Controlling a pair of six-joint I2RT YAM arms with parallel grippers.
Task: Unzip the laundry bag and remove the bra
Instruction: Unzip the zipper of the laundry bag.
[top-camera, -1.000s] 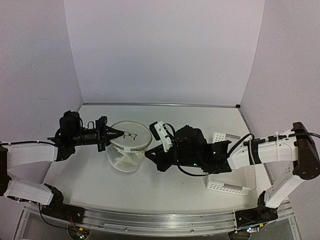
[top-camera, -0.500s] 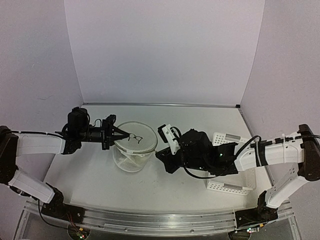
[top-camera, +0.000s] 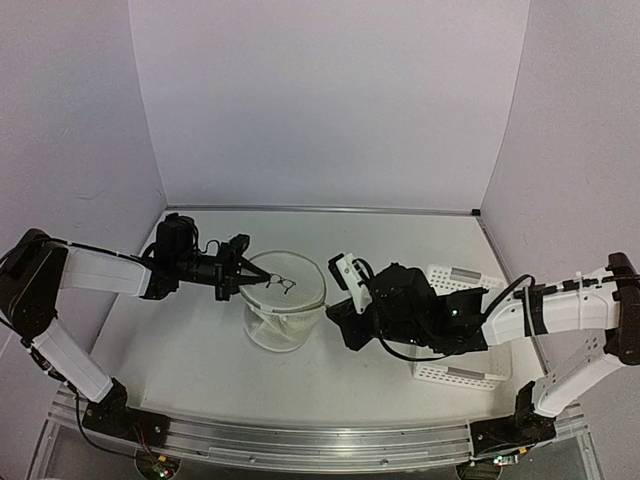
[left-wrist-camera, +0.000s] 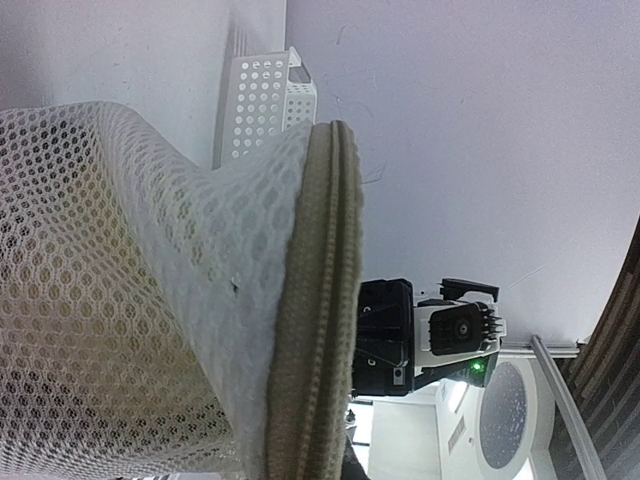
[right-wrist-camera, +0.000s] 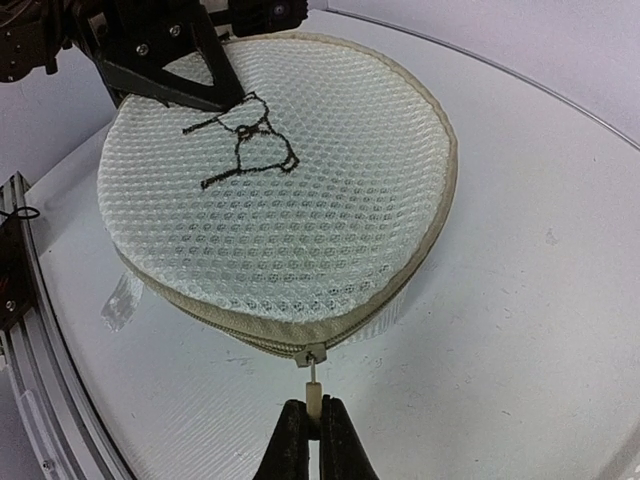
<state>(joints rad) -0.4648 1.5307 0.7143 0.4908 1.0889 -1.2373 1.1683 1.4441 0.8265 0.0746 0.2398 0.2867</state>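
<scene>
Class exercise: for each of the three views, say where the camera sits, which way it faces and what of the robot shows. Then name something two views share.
Top external: above and behind the bases, looking down at the table; shows the left arm and right arm.
Left wrist: on the left arm, looking past the laundry bag toward the right arm; own fingers not visible.
Right wrist: faces the bag's round face; own fingers pinch the zipper pull.
Shared: top and left wrist views both show the basket.
</scene>
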